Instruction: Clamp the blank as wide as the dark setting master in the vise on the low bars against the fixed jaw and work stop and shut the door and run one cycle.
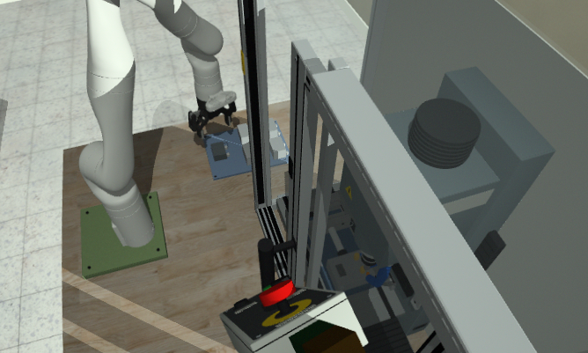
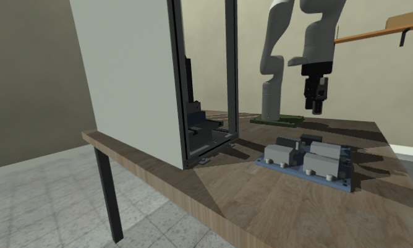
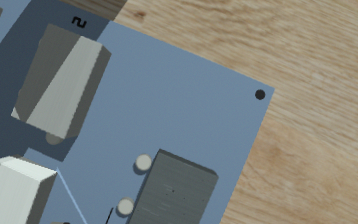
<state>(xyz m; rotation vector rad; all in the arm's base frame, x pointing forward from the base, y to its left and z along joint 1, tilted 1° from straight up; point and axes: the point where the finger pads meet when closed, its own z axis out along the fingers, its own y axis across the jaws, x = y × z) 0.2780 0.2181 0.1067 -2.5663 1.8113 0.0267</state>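
A blue plate [image 1: 224,172] [image 2: 345,172] [image 3: 180,100] lies on the wooden table beside the guard. On it stand the dark setting master [image 1: 218,150] [image 2: 310,138] [image 3: 175,192] and several light grey blanks, among them one [image 1: 243,135] [image 2: 279,154] and another [image 2: 319,166]. In the wrist view a blank [image 3: 60,82] stands at the upper left and a second blank [image 3: 12,192] at the lower left. My gripper [image 1: 211,117] [image 2: 315,109] is open and empty. It hangs well above the plate's corner near the setting master. The vise [image 2: 198,125] sits inside the guard.
The guard's tall frame [image 1: 308,130] [image 2: 232,67] stands right next to the plate, and its dark door frame [image 1: 254,117] hides part of the blanks. A control panel with a red mushroom button [image 1: 277,293] stands at the near end. The arm's green base plate [image 1: 101,245] [image 2: 278,120] is on the table.
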